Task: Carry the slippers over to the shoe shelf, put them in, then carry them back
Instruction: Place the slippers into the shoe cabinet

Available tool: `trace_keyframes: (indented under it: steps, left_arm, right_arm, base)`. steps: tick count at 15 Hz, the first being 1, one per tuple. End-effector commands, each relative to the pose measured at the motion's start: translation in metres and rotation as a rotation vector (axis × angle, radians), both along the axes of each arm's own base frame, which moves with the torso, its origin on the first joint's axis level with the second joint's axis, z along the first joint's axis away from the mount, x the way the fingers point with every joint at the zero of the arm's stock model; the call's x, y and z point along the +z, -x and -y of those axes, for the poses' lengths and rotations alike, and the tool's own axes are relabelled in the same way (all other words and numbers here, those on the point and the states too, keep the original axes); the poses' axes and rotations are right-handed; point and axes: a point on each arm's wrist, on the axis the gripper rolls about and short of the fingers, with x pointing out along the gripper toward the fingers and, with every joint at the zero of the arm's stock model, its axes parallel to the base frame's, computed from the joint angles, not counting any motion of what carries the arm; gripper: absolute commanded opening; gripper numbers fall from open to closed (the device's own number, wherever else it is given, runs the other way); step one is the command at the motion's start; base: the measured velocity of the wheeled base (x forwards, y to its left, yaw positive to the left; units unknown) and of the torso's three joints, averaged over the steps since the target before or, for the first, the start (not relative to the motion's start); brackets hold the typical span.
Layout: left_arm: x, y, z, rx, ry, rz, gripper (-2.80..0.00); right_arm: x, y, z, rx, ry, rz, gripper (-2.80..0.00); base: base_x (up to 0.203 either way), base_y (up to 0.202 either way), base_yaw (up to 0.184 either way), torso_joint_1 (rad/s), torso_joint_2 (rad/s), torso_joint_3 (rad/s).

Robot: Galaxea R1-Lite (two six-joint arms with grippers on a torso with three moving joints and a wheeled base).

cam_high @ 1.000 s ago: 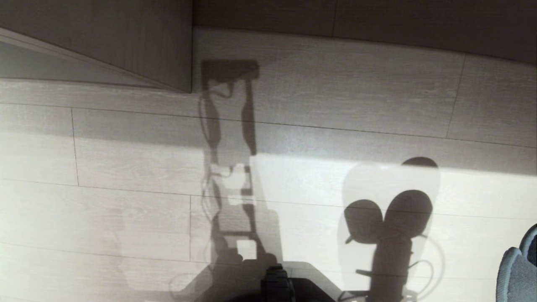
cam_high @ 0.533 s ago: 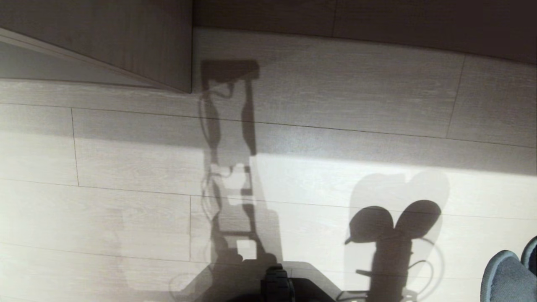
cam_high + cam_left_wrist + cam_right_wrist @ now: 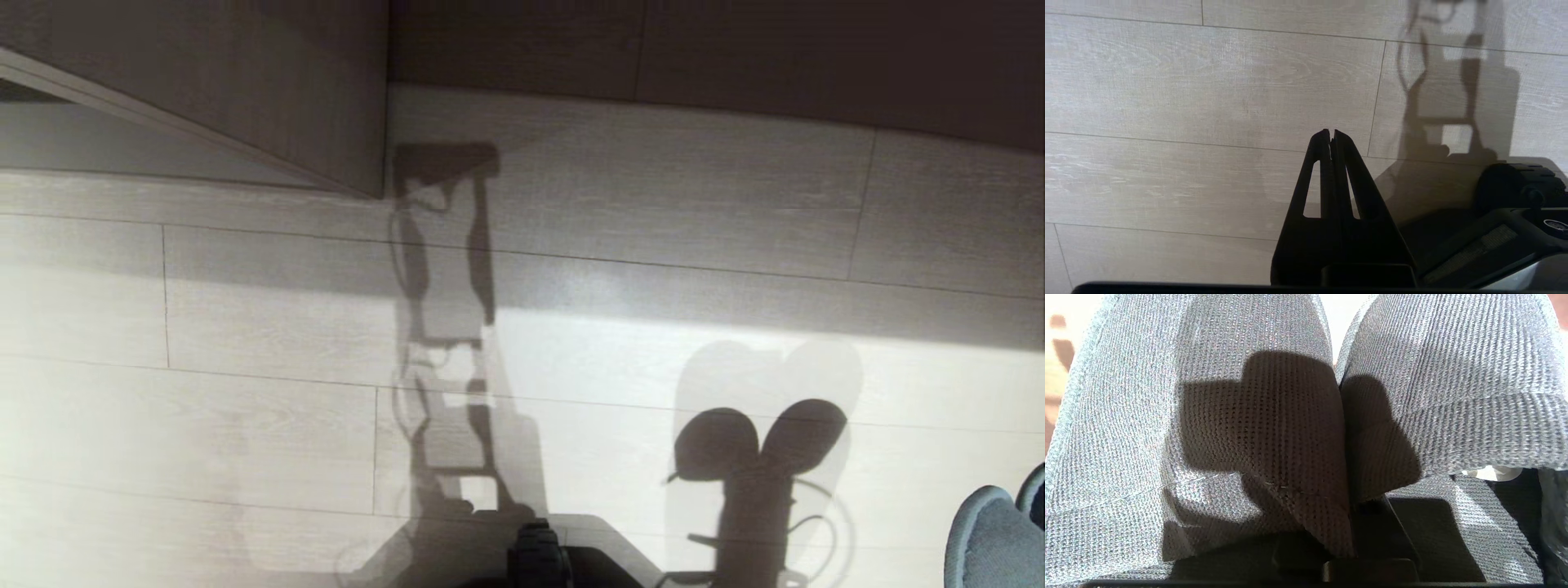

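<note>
Your right end effector (image 3: 1347,506), apparently pinching both grey knitted slippers (image 3: 1306,416), has edged them further into the head view, so carrying continues.

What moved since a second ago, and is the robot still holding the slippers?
The whole floor picture slid down a little, so the camera tipped; the floor and wooden panel did not move themselves. The slippers swung further in at the lower right edge. They stay clamped in the right gripper. The left gripper stays shut and empty over the floor.
</note>
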Motion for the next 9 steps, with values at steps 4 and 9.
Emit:
trace_keyframes:
  steps: [4,9]
  left_arm:
    - [0.0001,0.0,0.0,0.001,0.001,0.001,-2.8]
    - [0.0001,0.0,0.0,0.001,0.001,0.001,-2.8]
  right_arm:
    - [-0.0004,-0.0004,0.0,0.002,0.0,-0.005,-2.8]
    - [-0.0005,-0.0004,0.0,0.0,0.0,-0.007,-2.8]
  base:
    - [0.0,0.0,0.0,0.002,0.0,0.201]
    - [0.0,0.0,0.0,0.002,0.0,0.205]
